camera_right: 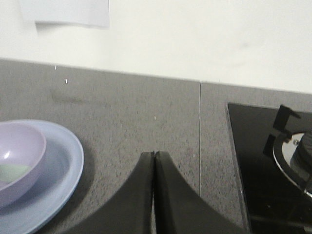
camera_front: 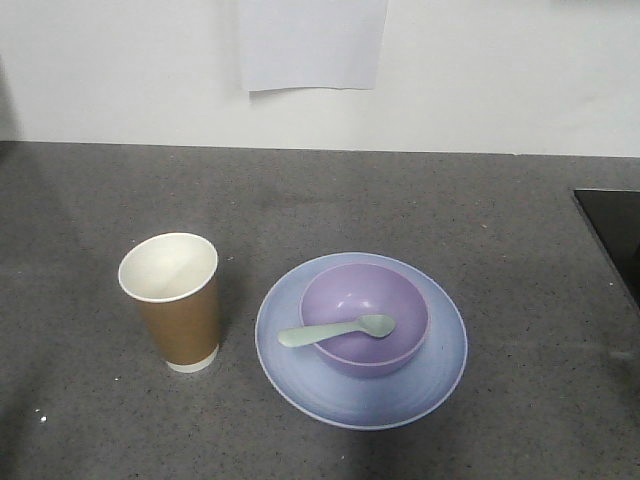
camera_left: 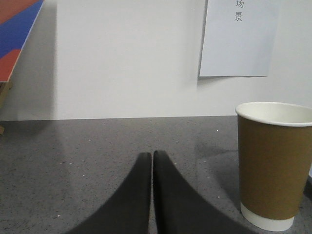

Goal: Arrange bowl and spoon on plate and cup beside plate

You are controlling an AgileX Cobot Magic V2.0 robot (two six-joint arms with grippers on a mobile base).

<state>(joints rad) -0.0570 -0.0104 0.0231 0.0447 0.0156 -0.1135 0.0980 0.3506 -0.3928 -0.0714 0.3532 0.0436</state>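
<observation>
On the speckled grey worktop (camera_front: 480,210), the pale blue-lavender plate (camera_front: 300,370) is lying flat as the landmark, and the lavender-purple bowl (camera_front: 366,318) is sitting upright inside its raised rim, slightly toward the plate's far side. Across the bowl, the mint-green spoon (camera_front: 337,331) is resting with its scoop inside the bowl and its handle sticking out over the bowl's rim on the side facing the cup, above the plate's surface. Just beside the plate, apart from its rim, the brown paper cup (camera_front: 181,315) is standing upright, showing its white inside. Behind the plate, a sheet of white paper (camera_front: 312,45) is hanging on the wall. Beyond the plate, on the side away from the cup, a black cooktop (camera_right: 263,161) is showing at the worktop's edge.

Neither arm is touching anything: the left gripper (camera_left: 152,156) is sitting pressed together near the cup, and the right gripper (camera_right: 154,156) is likewise closed on nothing, between the plate and the cooktop.
</observation>
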